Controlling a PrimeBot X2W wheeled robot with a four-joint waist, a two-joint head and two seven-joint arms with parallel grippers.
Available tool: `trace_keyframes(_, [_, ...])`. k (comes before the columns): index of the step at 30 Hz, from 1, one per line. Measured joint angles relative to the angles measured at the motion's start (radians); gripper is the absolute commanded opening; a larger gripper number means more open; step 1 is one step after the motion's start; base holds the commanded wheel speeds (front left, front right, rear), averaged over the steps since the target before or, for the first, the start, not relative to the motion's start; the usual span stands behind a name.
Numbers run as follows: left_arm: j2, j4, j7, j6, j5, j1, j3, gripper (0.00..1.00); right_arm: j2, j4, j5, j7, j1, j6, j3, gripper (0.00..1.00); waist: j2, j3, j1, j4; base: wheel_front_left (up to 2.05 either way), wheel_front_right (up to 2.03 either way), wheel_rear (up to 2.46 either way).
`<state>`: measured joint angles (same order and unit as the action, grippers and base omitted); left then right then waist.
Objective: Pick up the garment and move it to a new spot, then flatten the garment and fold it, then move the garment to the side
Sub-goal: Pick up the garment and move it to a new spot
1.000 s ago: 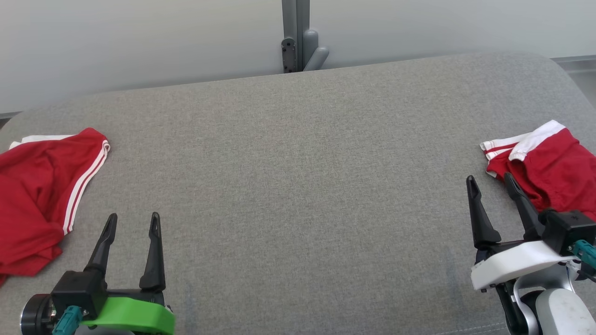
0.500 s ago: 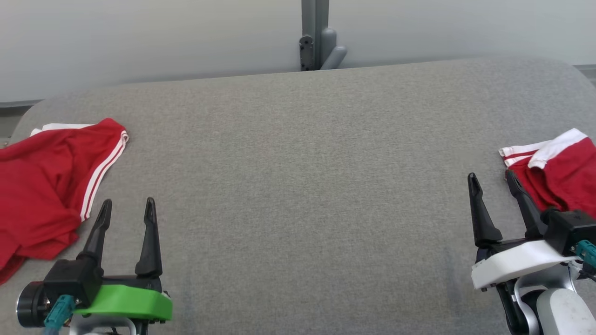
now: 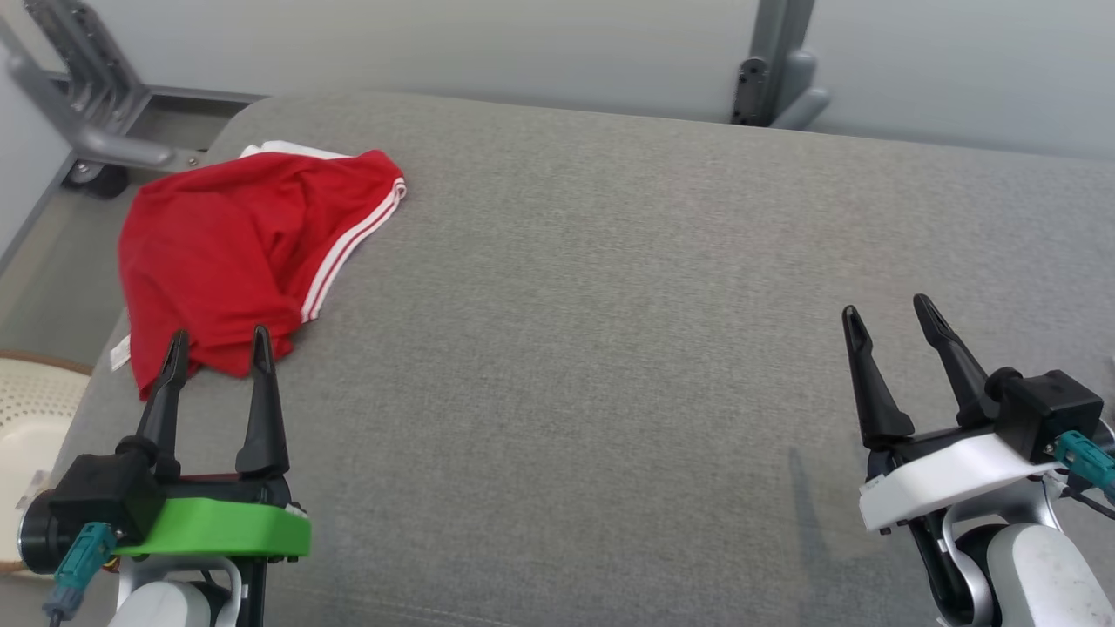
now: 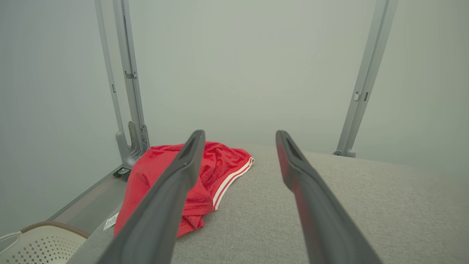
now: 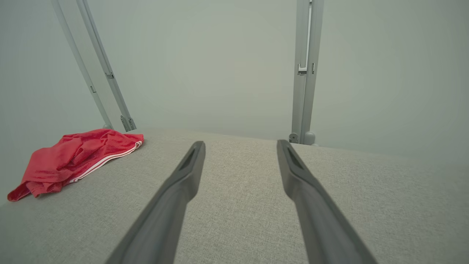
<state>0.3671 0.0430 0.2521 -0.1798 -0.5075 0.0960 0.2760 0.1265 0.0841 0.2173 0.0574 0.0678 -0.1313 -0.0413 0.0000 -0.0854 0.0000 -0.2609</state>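
Grey pad (image 3: pixel 610 348): red garment (image 3: pixel 226 244) just past L claw (image 3: pixel 219 333), white basket (image 3: pixel 35 409) off edge, R claw (image 3: pixel 885 306) far off; both spread.

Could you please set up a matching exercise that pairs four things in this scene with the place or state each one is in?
Things:
1. crumpled red garment with white side stripes
2. left gripper on its green mount
3. right gripper on its white mount
4. cream perforated basket

Places or states:
A. open, over bare fabric on the right
B. lying at the far left corner of the grey padded surface
C. off the surface's left edge, lower down
D. open, by the garment's near edge

Pairs: 1-B, 2-D, 3-A, 4-C
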Motion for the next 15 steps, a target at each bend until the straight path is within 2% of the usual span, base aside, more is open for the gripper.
trace_keyframes(8, [-0.008, -0.015, 0.006, 0.024, 0.01, 0.0, -0.01, 1.0, -0.003, -0.002, 0.003, -0.009, 0.001, 0.0, -0.013, 1.0, 0.0, 0.004, 0.0, -0.111, 0.0, 0.0, 0.0])
trace_keyframes(15, [-0.01, -0.019, 0.009, 0.042, 0.026, 0.0, -0.017, 1.0, -0.007, -0.002, 0.007, -0.011, -0.001, 0.0, -0.013, 1.0, 0.0, 0.008, 0.0, -0.143, 0.0, 0.0, 0.0])
